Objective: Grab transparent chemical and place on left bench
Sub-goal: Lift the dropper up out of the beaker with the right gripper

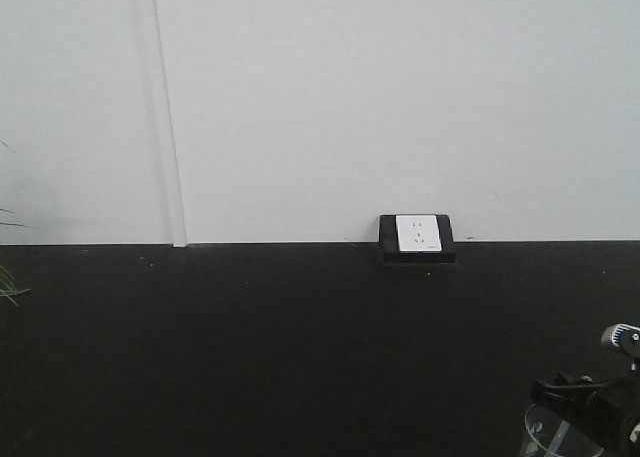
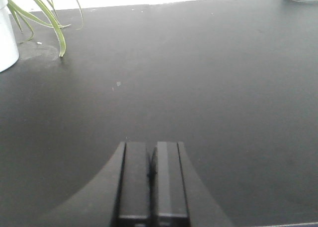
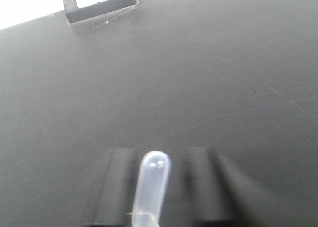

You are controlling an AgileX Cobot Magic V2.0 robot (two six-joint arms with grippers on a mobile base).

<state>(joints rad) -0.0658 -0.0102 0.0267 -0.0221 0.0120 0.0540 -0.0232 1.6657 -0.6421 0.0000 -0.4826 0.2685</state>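
The transparent chemical, a clear glass beaker [image 1: 556, 435], shows at the bottom right of the front view, standing on the left bench [image 1: 250, 347], a matte black countertop under a white wall. My right gripper [image 1: 572, 395] grips the pipette in the beaker. In the right wrist view the translucent white pipette bulb [image 3: 154, 180] stands between the two dark fingers [image 3: 117, 185] of the right gripper [image 3: 160, 150]; the glass itself barely shows there. My left gripper [image 2: 151, 146] is shut and empty, low over bare bench [image 2: 223, 78].
A black box with a white socket [image 1: 417, 235] stands at the wall; it also shows in the right wrist view [image 3: 99, 3]. A white pot [image 2: 5, 38] with long green leaves [image 2: 49, 13] stands at the bench's far left.
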